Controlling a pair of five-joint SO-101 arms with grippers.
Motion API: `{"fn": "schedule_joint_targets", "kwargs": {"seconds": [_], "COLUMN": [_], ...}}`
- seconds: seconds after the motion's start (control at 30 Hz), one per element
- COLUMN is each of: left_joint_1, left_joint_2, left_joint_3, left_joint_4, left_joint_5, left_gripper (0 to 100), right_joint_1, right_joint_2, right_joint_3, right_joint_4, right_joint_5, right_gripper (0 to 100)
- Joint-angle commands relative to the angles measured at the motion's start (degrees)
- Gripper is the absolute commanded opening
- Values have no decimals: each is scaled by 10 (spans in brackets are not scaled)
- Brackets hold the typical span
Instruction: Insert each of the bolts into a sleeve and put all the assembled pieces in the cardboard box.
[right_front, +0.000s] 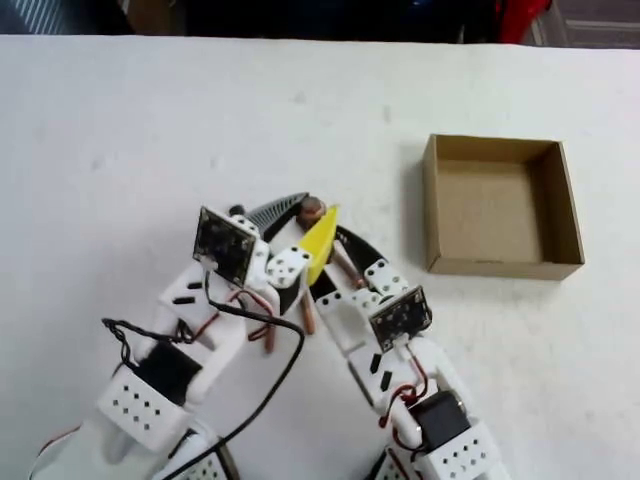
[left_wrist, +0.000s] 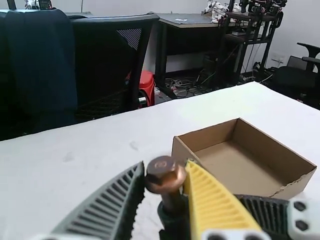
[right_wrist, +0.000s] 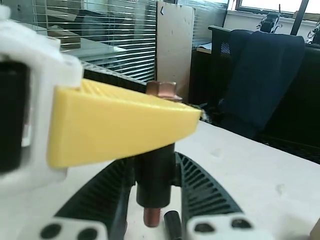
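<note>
Copper bolt (left_wrist: 166, 175) sits in sleeve (right_wrist: 155, 172) near cardboard box (right_front: 497, 266).

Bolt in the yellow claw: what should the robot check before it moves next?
1. Left gripper shut on the bolt: ok.
2. Right gripper shut on the sleeve: ok.
3. Bolt through sleeve: ok, its tip pokes out past the sleeve.
4. Bolt head seated on sleeve: cannot tell, the yellow finger hides it.
5. Cardboard box open and empty: ok.
6. All bolts assembled: not ok, loose bolts lie on the table.
</note>
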Motion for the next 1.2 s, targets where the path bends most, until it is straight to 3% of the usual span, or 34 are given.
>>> {"fn": "schedule_joint_targets", "kwargs": {"seconds": [0.0, 0.33, 0.5, 0.63, 1.03, 1.17], "left_joint_1": [13, 51, 52, 52, 52, 52], "left_joint_2": [-9, -9, -8, -8, -8, -8], "left_joint_3": [-41, -53, -63, -62, -64, -61], "left_joint_4": [-4, 31, 33, 33, 44, 10], "left_joint_5": [-5, -5, -7, -55, -59, -57], "left_gripper": [155, 155, 155, 155, 148, 81], "right_joint_1": [5, 5, 5, 5, 6, 6], "right_joint_2": [-5, -5, -5, -5, -5, -5], "right_joint_3": [5, 5, 5, 5, 5, 5], "right_joint_4": [-1, -1, -1, 0, 6, 7], "right_joint_5": [7, 7, 7, 7, 7, 7], "right_gripper": [17, 17, 17, 17, 17, 17]}}
